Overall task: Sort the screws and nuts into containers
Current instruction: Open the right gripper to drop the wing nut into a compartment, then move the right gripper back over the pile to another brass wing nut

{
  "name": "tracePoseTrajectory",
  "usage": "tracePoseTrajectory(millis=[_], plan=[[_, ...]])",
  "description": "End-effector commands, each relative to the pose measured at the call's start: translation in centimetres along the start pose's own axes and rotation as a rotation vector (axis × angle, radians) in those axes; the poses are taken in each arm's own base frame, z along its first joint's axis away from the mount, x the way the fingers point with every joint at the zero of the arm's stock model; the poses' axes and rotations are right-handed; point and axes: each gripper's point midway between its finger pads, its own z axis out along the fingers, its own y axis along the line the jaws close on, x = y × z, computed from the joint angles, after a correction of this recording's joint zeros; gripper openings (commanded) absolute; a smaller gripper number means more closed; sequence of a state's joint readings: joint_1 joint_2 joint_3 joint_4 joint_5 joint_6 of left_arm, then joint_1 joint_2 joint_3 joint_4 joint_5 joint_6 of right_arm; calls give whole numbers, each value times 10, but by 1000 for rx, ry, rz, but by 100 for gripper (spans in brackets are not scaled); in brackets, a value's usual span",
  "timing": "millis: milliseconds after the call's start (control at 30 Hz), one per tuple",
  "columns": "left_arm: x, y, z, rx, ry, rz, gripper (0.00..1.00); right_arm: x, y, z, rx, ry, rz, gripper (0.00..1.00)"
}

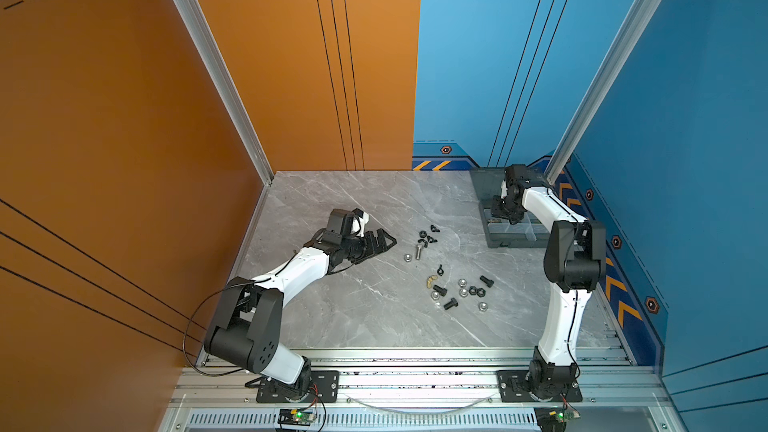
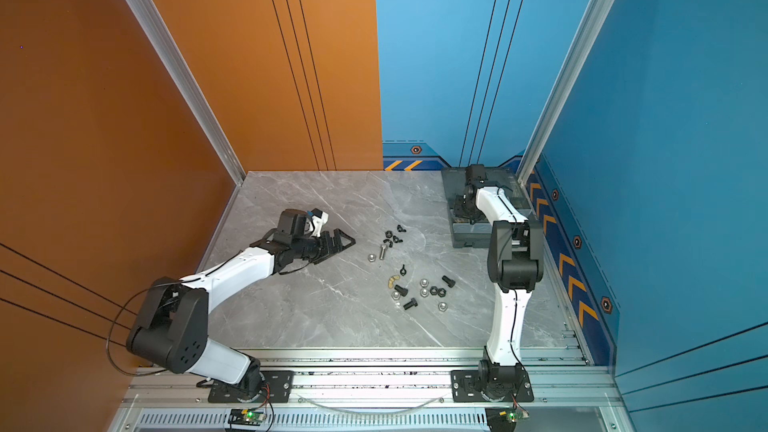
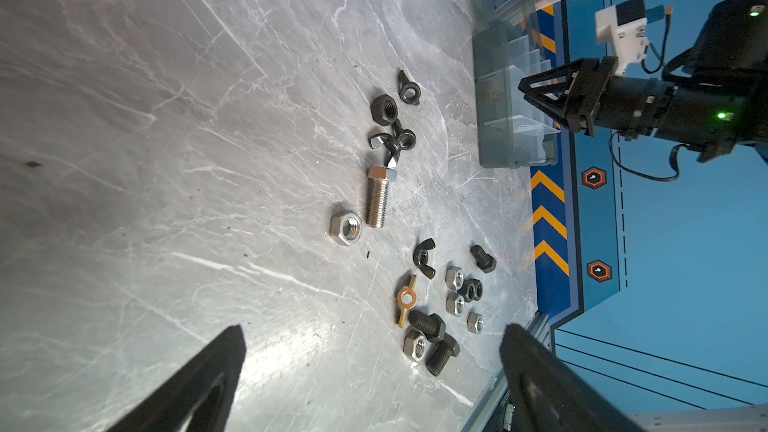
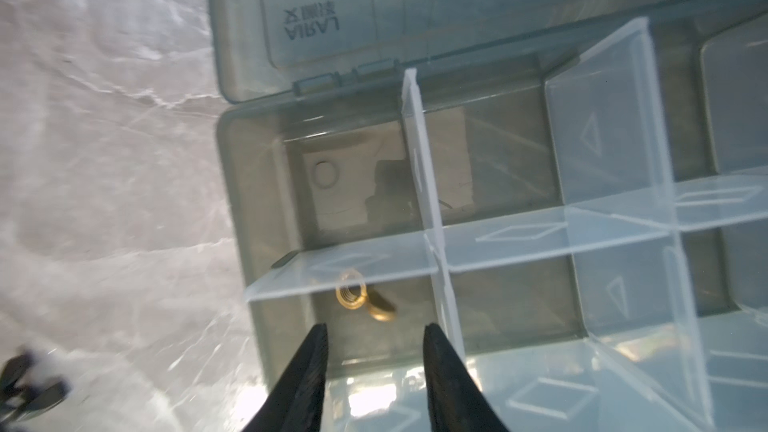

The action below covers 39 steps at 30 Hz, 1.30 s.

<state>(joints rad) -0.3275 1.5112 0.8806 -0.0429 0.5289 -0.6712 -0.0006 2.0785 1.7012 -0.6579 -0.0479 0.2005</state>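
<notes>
The right pincer (image 4: 374,329) hangs tips-down over the organiser box (image 4: 245,184), its jaws parted by a moderate gap and holding nothing. Just beyond the tips a brass wing nut (image 4: 365,299) lies on the floor of a compartment (image 4: 415,297) against the box's outer wall (the picture is smeared, so how it rests I cannot tell). Pale dividers (image 4: 419,160) stand close on two sides of that compartment, leaving the tips little room sideways. The open lid (image 4: 241,35) lies back past the hinge. In both top views the right arm rises from the front rail, bends at a high elbow and reaches its white forearm out to the box, wrist folded down.

Left of that pincer and somewhat toward the front, the other screws and nuts (image 1: 457,290) lie loose on the table (image 1: 332,209), well apart from the box, with bare marble between. The left pincer (image 3: 372,330) lies low, forearm stretched nearly flat, jaws wide and empty, facing the silver bolt (image 3: 378,197) across open table.
</notes>
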Motion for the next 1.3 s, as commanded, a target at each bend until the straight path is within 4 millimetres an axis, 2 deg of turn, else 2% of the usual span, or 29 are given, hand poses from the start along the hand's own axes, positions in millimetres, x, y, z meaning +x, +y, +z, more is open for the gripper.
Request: tracePoseTrajectory(millis=[0,100,233,400,567,733,900,1133,1267], plan=[[-1,-7,-3,19,2,17,98,-3,23,-52,-153,-52,-31,43],[-1,-3,-1,11,1,10,98,17,51,-71,-308,-35,-62,45],[-1,-1,1,9,11,4,98,50,79,-92,-396,-22,-125,47],[0,1,3,1,21,-1,98,105,119,-111,-437,22,-273,47],[2,5,2,-15,21,-4,98,162,141,-107,-388,114,-410,48],[4,10,0,-28,19,-10,98,204,158,-93,-372,184,-440,48],[3,10,-4,-32,14,-10,98,223,174,-85,-362,210,-306,48],[5,14,-5,-32,18,-13,98,231,197,-86,-360,191,-56,49],[4,17,-7,-32,16,-19,98,233,196,-84,-284,209,41,50]])
